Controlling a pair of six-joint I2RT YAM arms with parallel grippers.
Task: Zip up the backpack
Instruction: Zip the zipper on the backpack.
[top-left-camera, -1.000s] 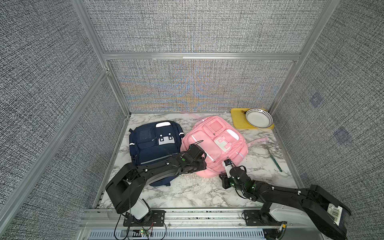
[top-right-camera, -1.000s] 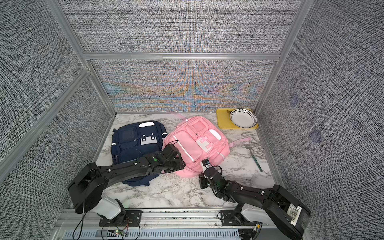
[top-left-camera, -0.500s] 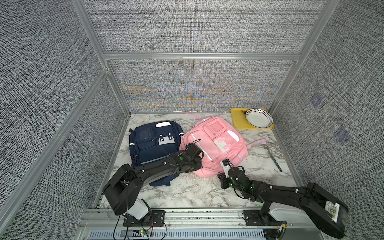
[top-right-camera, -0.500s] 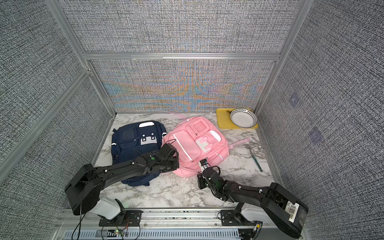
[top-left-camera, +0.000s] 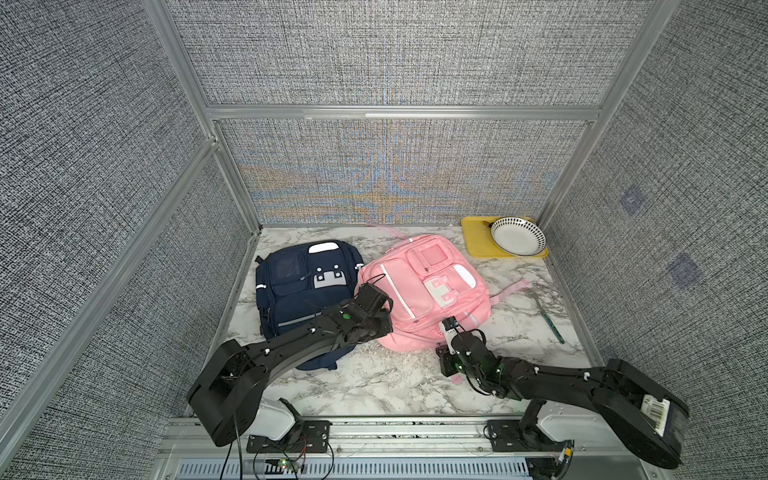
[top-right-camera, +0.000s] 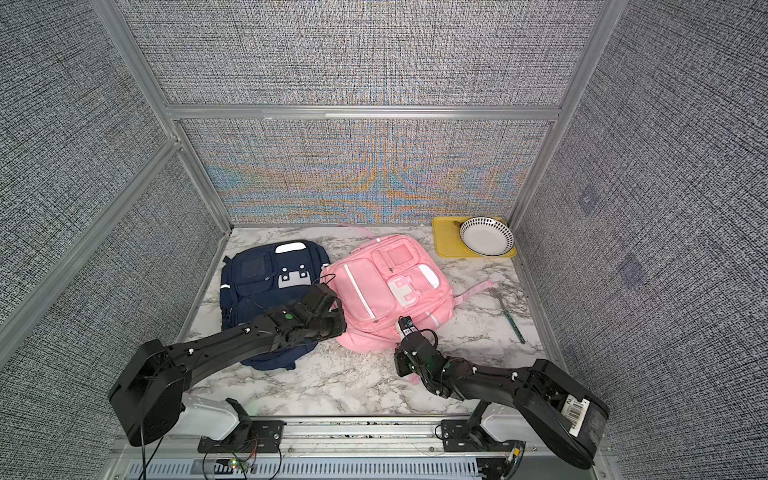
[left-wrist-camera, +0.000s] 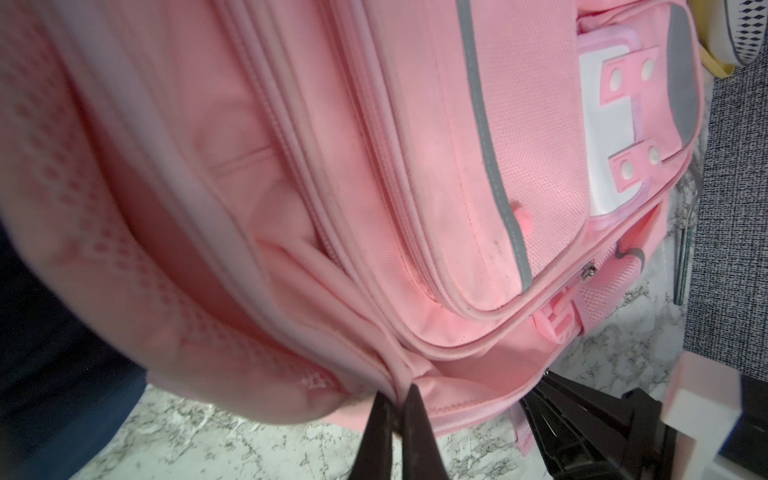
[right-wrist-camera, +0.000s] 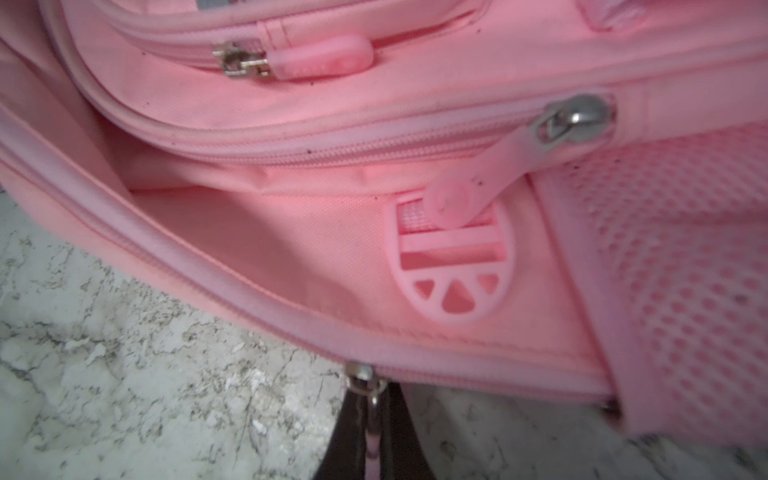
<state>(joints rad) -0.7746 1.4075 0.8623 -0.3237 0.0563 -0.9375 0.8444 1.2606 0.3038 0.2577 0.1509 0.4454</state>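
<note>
Closing my left gripper tight just now on the seam edge of the pink backpack, I have it braced so my right gripper, pinching the zipper pull, can draw.

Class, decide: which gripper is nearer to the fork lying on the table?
Right. The right gripper grips a zipper pull at the pink backpack's near edge, on the fork's side; the left gripper pinches fabric farther away.
</note>
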